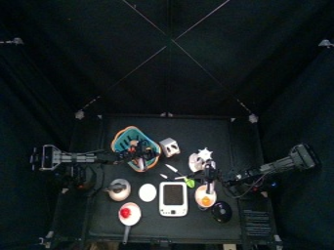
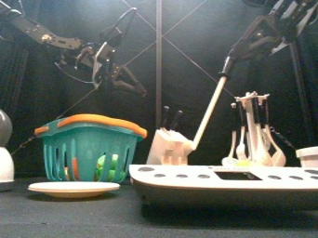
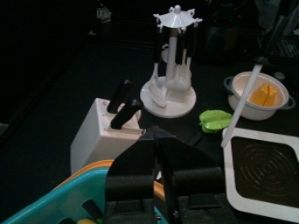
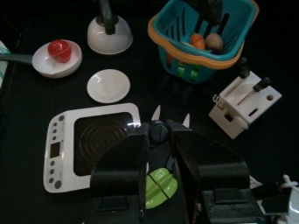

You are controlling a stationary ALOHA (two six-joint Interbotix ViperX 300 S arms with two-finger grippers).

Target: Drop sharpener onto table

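My right gripper (image 4: 162, 132) hangs high over the table, above the edge of the white induction cooker. Its jaws are closed to a narrow gap with a long white rod between the tips, which I take for the sharpener (image 4: 156, 131). In the top view this gripper (image 1: 212, 182) is right of the table's middle. My left gripper (image 3: 158, 140) is shut and empty, raised over the teal basket (image 3: 47, 206), and rests at the left (image 1: 112, 153).
The table holds a white knife block (image 4: 239, 109), a white utensil stand (image 3: 173, 79), a white plate (image 4: 108, 85), a bowl with a red thing (image 4: 56, 54), a bowl with yellow contents (image 3: 260, 94) and a green item (image 3: 216, 120) by the induction cooker.
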